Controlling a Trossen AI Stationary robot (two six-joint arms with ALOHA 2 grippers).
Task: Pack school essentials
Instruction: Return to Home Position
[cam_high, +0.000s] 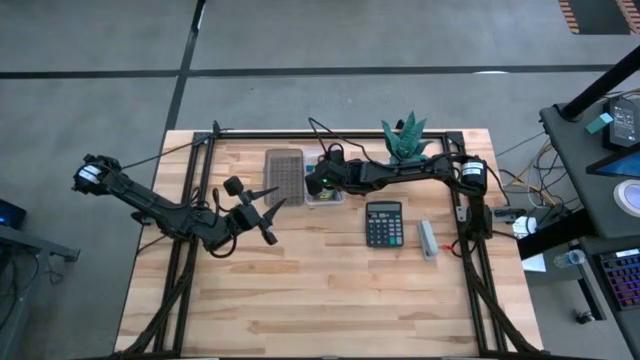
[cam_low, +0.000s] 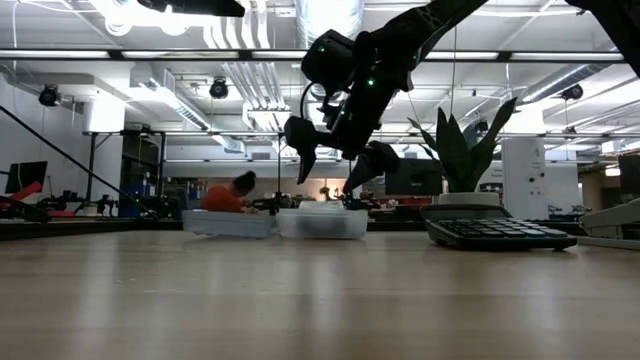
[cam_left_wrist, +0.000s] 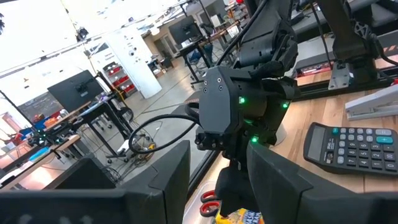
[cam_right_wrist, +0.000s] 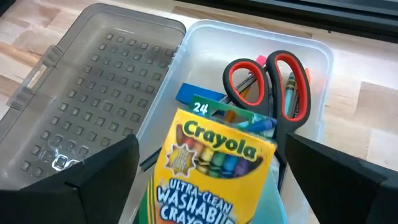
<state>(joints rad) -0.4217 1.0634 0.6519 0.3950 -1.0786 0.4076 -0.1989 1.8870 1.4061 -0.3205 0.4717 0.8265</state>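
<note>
1. high view: the right gripper (cam_high: 318, 184) hangs right over the clear box (cam_high: 323, 193). the left gripper (cam_high: 272, 216) waits near the box, on its lid (cam_high: 284, 175) side, out of the way.
2. low view: the right fingers are spread above the box and hold nothing, so that arm looks free to lift off.
3. left wrist view: the left fingers are parted and empty.
4. right wrist view: the crayon box (cam_right_wrist: 211, 163) sits inside the box, just beside the red-handled scissors (cam_right_wrist: 268, 81). packing looks finished.

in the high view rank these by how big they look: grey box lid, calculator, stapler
1. grey box lid, only a little larger than the next
2. calculator, close to the lid
3. stapler, clearly smallest
</note>
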